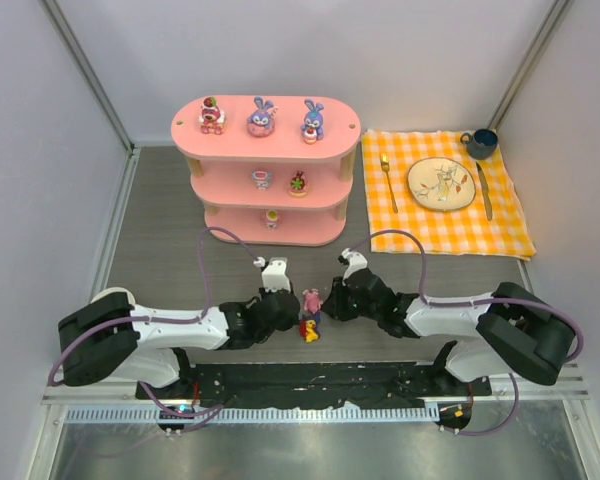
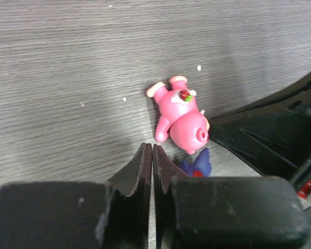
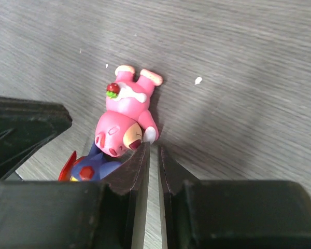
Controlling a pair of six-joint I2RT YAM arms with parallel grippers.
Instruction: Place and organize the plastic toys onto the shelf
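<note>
The pink shelf (image 1: 266,148) stands at the back, with three toys on its top board, two on the middle board and one on the lowest. A pink bear-like toy (image 1: 311,300) (image 2: 181,116) (image 3: 127,111) sits on the table between my grippers. A red-yellow-purple toy (image 1: 309,330) (image 2: 199,165) (image 3: 90,167) lies right against it. My left gripper (image 1: 292,312) (image 2: 149,146) is shut and empty, its tips just left of the pink toy. My right gripper (image 1: 330,303) (image 3: 153,146) is open by a narrow slit with nothing in it, and one fingertip is at the pink toy's hand.
An orange checked cloth (image 1: 510,225) lies at the back right. It carries a plate (image 1: 441,184), a fork (image 1: 388,180), a knife (image 1: 485,190) and a dark blue mug (image 1: 480,143). Enclosure walls close off the left, right and back.
</note>
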